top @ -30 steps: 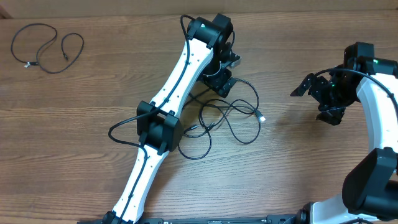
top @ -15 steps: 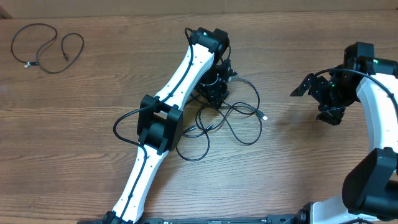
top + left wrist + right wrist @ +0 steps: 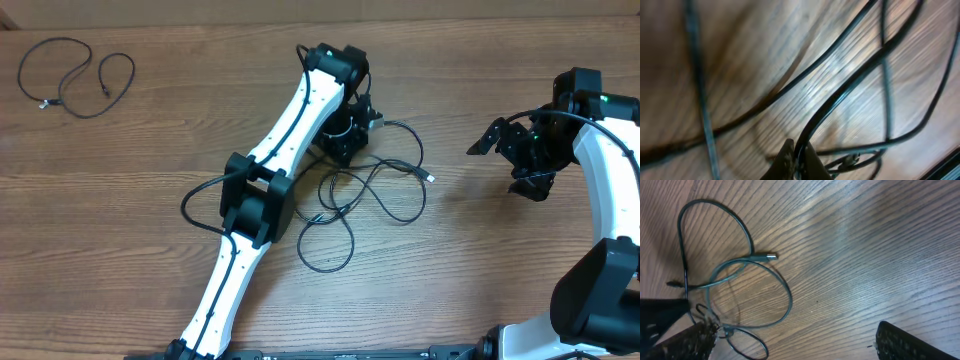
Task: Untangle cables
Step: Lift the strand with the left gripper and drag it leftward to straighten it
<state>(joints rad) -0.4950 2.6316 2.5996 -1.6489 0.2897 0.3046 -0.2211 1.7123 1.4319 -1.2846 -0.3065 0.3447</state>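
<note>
Cables point(image 3: 370, 190): a loose tangle of thin black cords in overlapping loops, lying flat near the centre of the wooden table point(image 3: 140, 220).
Largest free loop point(image 3: 326, 245): it hangs out of the tangle toward 7 o'clock, close beside the left arm's elbow joint.
Silver-tipped plug point(image 3: 430, 177): it ends one cord at the tangle's 3 o'clock edge and lies across another cord of the tangle; the right wrist view shows it as well point(image 3: 771, 256), pointing away from two crossed loops.
Separate cord point(image 3: 75, 70): one more thin black cord lies alone toward 10 o'clock, in the far corner of the table, well apart from the tangle, with a wide loop and a smaller one.
Left gripper point(image 3: 347, 140): it sits at the tangle's 11 o'clock edge, low over the table. In the blurred left wrist view its fingertips point(image 3: 799, 159) are pressed together on a single black strand that rises up and away from them, while other strands cross the wood behind.
Right gripper point(image 3: 508, 160): it is at 3 o'clock from the tangle, well apart from every cord, its fingers spread wide and holding nothing.
Left arm point(image 3: 290, 120): white and black, it reaches in from 6 o'clock and slants across the table toward 12 o'clock.
</note>
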